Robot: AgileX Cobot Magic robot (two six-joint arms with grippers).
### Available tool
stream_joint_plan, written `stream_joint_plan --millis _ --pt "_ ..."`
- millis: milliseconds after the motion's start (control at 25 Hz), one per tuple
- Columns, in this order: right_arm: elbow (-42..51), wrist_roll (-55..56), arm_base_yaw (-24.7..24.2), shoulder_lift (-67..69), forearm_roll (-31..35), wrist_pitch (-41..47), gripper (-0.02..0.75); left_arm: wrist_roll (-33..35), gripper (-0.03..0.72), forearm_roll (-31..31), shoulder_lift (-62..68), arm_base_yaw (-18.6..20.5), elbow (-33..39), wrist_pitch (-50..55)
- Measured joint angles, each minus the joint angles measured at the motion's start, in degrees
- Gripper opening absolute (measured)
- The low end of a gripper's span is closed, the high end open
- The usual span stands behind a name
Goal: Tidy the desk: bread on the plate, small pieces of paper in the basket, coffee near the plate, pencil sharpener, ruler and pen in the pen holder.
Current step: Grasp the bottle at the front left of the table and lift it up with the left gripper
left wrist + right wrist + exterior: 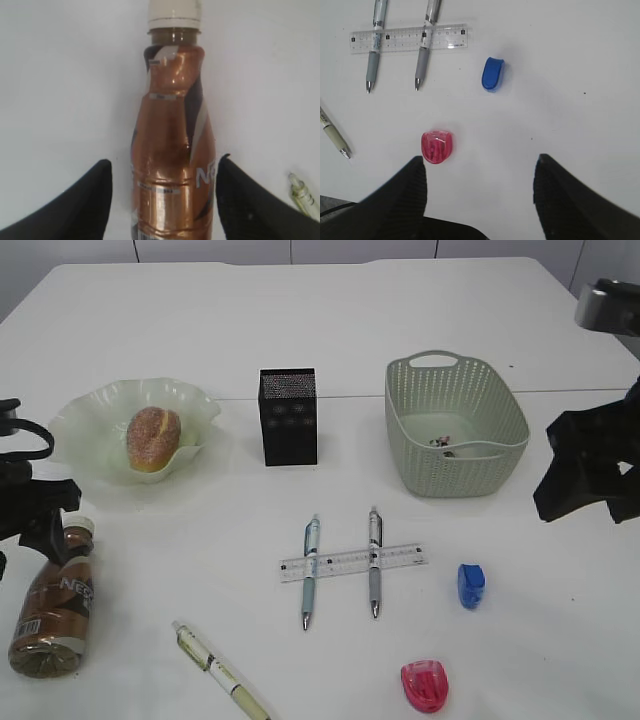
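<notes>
Sugared bread roll (153, 437) sits on the pale green ruffled plate (85, 425); the released left tool (162, 192) straddles the brown coffee bottle (172, 145) lower left, right tool (480, 200) released, stationery untouched.

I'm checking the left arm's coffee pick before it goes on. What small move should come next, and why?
Probably close the left gripper on the coffee bottle. Its fingers stand open on either side of the bottle with gaps showing, and the bottle lies on the table, short of the plate that holds the bread.

Bread (153, 437) on plate (95, 410), ruler (352, 562) under pens
</notes>
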Motion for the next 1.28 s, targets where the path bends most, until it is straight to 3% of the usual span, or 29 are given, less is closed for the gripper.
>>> stream_joint_plan --millis 360,960,1280 --pt "0.00 -0.04 0.00 0.00 0.05 -0.45 0.491 -1.61 0.531 -1.26 4.05 -0.12 0.00 -5.85" --pt "0.00 -0.95 0.00 0.00 0.05 -1.53 0.491 -2.58 0.533 -1.54 10.48 -1.24 0.00 -8.91" --pt "0.00 -1.57 0.00 0.00 0.05 -1.97 0.491 -2.58 0.400 -1.54 11.60 -3.96 -0.35 -9.89"
